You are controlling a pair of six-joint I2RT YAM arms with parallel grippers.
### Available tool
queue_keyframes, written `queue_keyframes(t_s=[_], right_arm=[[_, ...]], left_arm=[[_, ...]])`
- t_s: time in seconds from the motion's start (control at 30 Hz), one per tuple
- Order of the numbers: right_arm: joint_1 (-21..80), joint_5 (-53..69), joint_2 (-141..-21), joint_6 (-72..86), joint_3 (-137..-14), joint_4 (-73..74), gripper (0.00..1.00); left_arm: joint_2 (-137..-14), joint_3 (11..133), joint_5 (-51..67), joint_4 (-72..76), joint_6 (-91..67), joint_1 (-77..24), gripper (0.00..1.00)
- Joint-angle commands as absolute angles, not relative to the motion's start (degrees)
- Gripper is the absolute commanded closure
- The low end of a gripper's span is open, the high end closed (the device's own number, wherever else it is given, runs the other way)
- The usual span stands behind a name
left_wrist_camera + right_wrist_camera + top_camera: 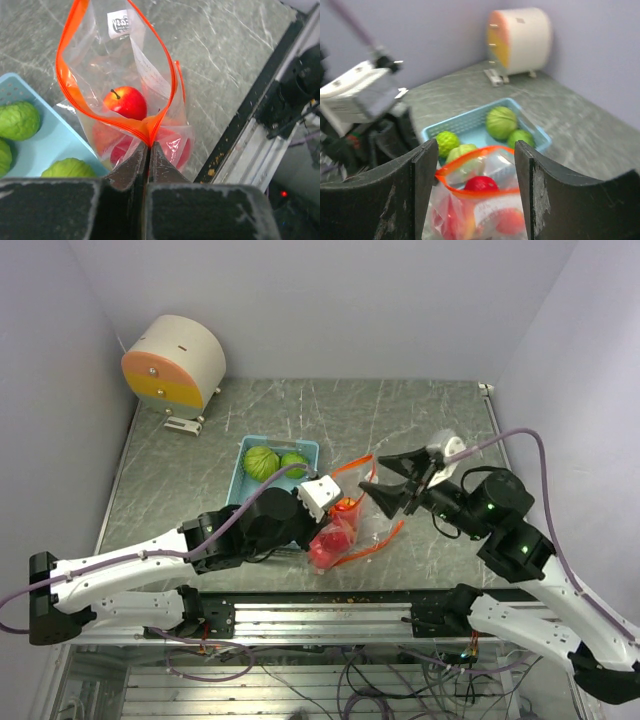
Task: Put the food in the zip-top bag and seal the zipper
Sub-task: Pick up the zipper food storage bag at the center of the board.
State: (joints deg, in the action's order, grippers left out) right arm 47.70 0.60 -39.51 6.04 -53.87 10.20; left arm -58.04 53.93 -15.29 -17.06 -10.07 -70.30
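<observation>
The left arm reaches low across the table, the left gripper [149, 147] clenched on the orange zipper rim of the zip-top bag [120, 65], which holds red apples [126, 101]. The right gripper [385, 483] hovers just right of the bag, jaws spread and empty. Beyond, green cabbage heads [261, 461] sit in the blue tray [245, 445]; a cream-and-orange drum [175, 365] stands in the far corner.
</observation>
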Motion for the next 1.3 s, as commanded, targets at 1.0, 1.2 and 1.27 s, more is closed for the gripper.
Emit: queue_keyframes(t_s=[1.0,1.2,1.27], right_arm=[[48.1,54.0,-63.3,-9.5,-57.7,9.9,0.28],[48.6,54.6,-65.7,-10.6,-57.7,13.4,0.35],[48.7,55.2,-65.7,-10.6,-55.9,14.0,0.41]], left_arm=[[-51.5,66.6,0.2,-38.3,2.9,-70.5,0.93],[-53.2,68.6,0.4,-39.7,4.0,-70.4,0.93],[-53.6,69.2,0.2,-40.0,4.4,-70.4,0.93]])
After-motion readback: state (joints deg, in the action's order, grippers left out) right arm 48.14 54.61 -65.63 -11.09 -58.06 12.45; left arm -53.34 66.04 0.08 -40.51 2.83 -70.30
